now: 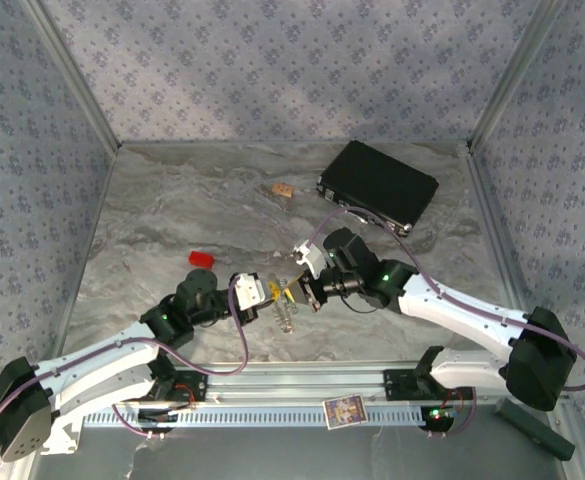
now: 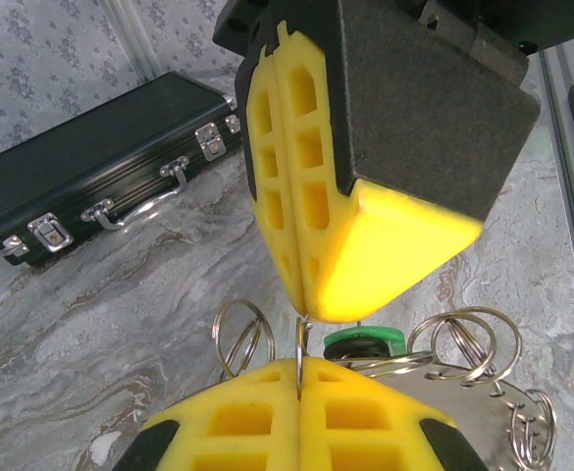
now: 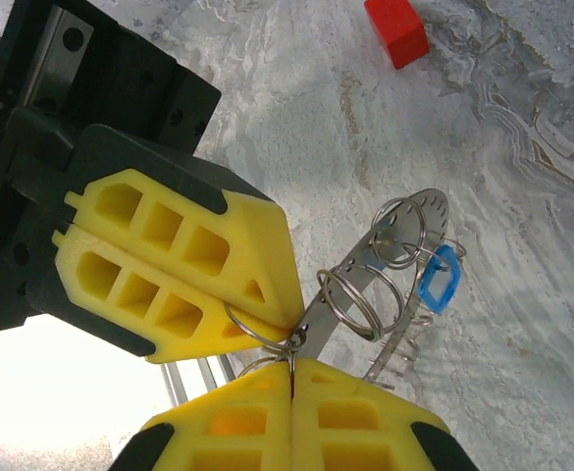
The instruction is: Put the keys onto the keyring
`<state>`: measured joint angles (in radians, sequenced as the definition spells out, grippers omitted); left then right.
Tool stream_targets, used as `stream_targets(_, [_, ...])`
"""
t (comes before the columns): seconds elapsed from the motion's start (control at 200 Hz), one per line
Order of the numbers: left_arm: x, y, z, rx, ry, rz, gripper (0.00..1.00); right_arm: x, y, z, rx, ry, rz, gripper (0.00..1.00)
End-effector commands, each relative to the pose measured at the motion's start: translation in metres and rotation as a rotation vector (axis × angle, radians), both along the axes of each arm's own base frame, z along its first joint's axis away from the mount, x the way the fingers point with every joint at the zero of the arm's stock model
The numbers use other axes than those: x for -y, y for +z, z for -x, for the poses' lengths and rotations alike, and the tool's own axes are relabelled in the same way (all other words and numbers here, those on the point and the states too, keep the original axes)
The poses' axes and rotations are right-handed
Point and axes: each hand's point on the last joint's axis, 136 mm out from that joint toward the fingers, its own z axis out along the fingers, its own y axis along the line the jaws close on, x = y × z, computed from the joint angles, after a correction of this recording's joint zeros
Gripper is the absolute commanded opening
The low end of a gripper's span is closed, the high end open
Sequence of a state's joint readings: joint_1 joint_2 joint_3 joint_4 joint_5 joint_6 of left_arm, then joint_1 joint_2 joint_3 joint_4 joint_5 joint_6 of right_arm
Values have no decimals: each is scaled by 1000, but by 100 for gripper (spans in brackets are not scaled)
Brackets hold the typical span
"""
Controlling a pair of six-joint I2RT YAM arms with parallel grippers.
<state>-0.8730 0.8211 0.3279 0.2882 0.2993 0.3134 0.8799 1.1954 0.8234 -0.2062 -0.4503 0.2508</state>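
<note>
Two claws meet tip to tip above the near middle of the table (image 1: 172, 210).

Far left: a red block (image 1: 202, 258) lies well apart from the action. It has no part in this job.

Left claw (image 2: 299, 391): fingers pressed together, with a thin wire loop coming out of the seam. I read that as a pinch on one of the small loops of the keyring (image 3: 419, 208).

Keyring: a flat metal strip carrying several wire loops, hanging off the two tips and trailing away from them. I cannot tell whether its far end rests on the table or is lifted.

Green key (image 2: 365, 341): its head sits right against the pinched loop, just behind the strip.

Blue key (image 3: 437, 283): in among the loops further along the strip, touching them.

Right claw (image 3: 291, 392): fingers pressed together too, nipping the same bit of wire just beside the left tip.

Far right, at the back: a black case (image 1: 377, 185), closed and well apart.

Progress, my judgement: both keys are at the keyring rather than loose on the table, so collecting is done. I cannot confirm that either is properly threaded, because the wire is too fine to follow. Probably left to do: work the loop open and check that each key is truly on.
</note>
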Motion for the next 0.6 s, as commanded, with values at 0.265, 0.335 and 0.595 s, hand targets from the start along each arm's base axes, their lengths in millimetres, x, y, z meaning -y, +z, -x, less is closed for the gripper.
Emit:
stream_targets(0.265, [11,42,9,59,-74,146,0,9,-13,-14,2,24,45,0])
stream_targets(0.335, [12,45,9,63,-75,161,0,3,-21,-10,-16,65,39,0])
stream_targets(0.595, [10,43,7,31,-44,194,0,-2,-7,-4,47,76,-35,9])
